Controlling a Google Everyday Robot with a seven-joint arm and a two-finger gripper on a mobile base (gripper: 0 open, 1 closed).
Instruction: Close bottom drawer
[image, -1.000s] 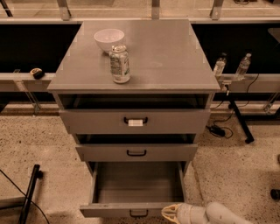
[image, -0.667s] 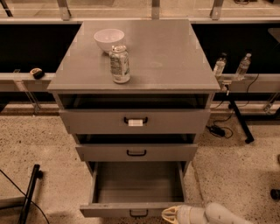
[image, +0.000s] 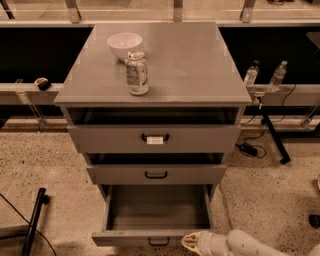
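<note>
The bottom drawer (image: 155, 236) of the grey cabinet is pulled far out, its inside empty, its narrow front panel with a small black bar handle (image: 158, 242) at the frame's lower edge. My gripper (image: 192, 241) is at the bottom right, its pale tip right at the right end of that front panel. The arm behind it runs off to the lower right. The mid-width drawer (image: 156, 174) and the widest drawer with a white label (image: 154, 138) stand above, each out a little.
A white bowl (image: 124, 45) and a can (image: 136, 73) stand on the cabinet top (image: 190, 65). Two bottles (image: 250, 75) sit on a ledge to the right. A black stand leg (image: 272, 135) and cables lie on the speckled floor right; a black bar (image: 34, 220) lies left.
The gripper has crept slightly left toward the bottom drawer's front. The drawer has moved in very slightly.
</note>
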